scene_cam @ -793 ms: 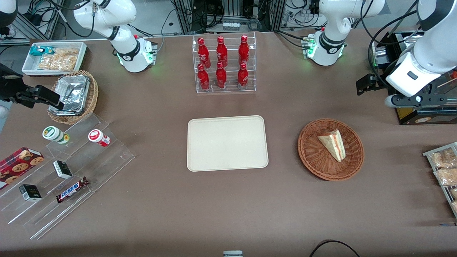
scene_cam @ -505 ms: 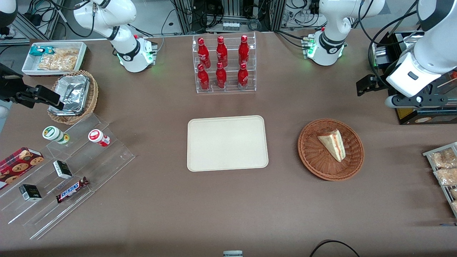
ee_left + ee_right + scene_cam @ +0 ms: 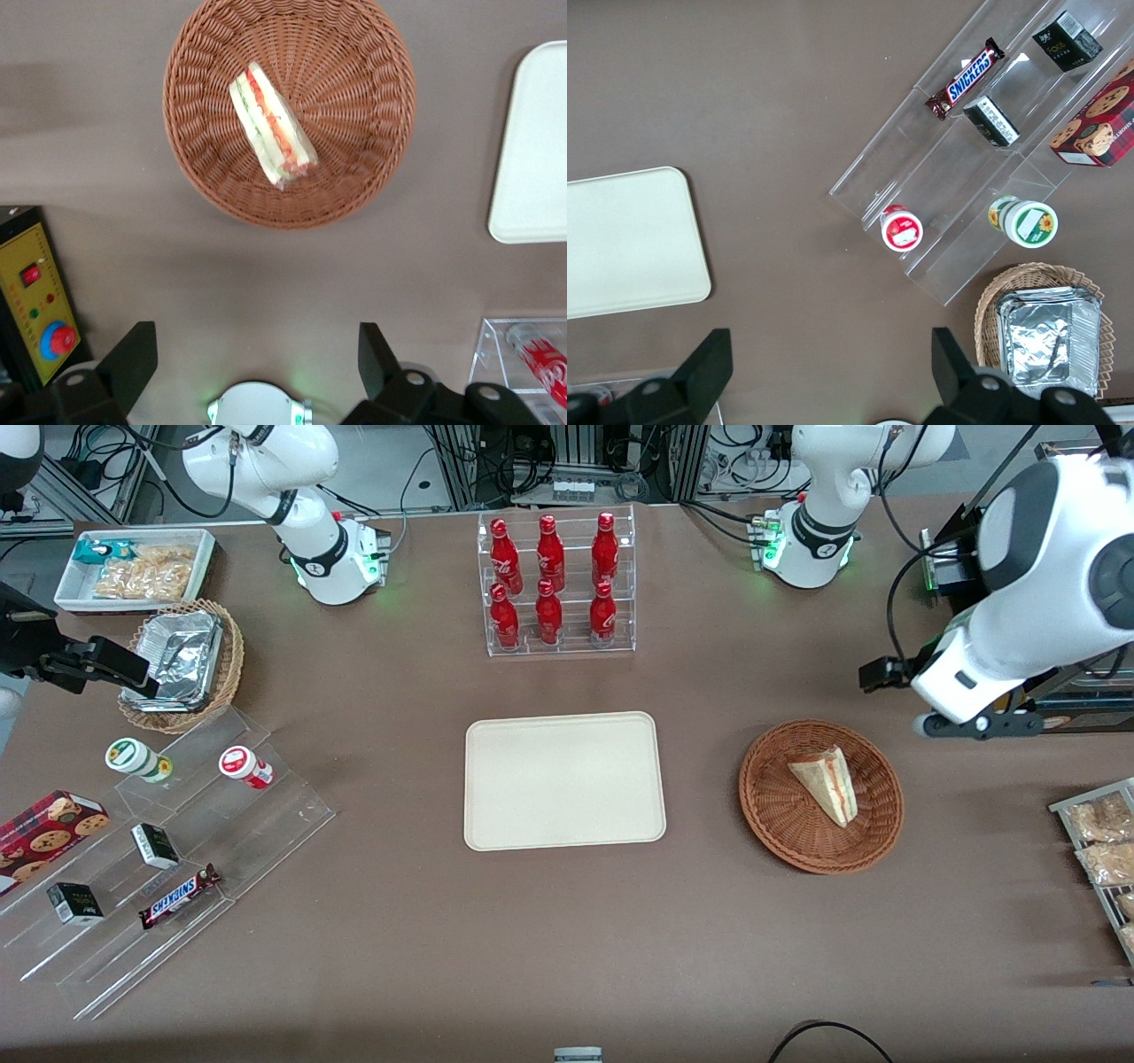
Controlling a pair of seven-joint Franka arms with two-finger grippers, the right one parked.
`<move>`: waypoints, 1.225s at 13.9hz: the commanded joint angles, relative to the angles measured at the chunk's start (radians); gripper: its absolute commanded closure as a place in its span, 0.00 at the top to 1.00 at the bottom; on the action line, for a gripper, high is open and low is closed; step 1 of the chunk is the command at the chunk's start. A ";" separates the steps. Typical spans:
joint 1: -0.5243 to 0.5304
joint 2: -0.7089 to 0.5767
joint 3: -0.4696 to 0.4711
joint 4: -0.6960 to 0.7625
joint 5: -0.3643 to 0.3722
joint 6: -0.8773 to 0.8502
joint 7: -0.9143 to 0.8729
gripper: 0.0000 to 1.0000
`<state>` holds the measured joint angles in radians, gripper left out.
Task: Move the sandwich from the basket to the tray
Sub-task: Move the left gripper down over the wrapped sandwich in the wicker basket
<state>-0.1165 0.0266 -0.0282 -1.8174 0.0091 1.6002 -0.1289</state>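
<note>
Now the gripper (image 3: 257, 359) has swung in toward the basket (image 3: 766, 815): in the front view the working arm's wrist sits closer to the wicker rim than it did a moment ago, though not yet above it. Its fingers (image 3: 133, 359) stand wide apart with nothing between them, and in the wrist view the basket lies ahead of them, not yet between. That reads as the start of the approach; no grasp has begun.

Lying in the basket is the sandwich (image 3: 826, 784), untouched, on its side with the red and green filling edge showing. Toward the middle of the surface (image 3: 567, 957) the tray (image 3: 564, 779) is bare, well apart from the basket.

From the front, the gripper's dark fingers show below the arm's white body, well above the surface. Only one end of the tray (image 3: 532, 159) enters the wrist view.
</note>
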 commanded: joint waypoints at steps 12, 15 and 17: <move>0.008 0.033 -0.003 -0.418 0.005 0.624 -0.062 1.00; 0.008 0.076 -0.004 -0.428 0.002 0.693 -0.268 1.00; 0.008 0.090 -0.004 -0.430 0.000 0.708 -0.389 1.00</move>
<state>-0.1156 0.1086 -0.0260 -2.2398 0.0086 2.2821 -0.4078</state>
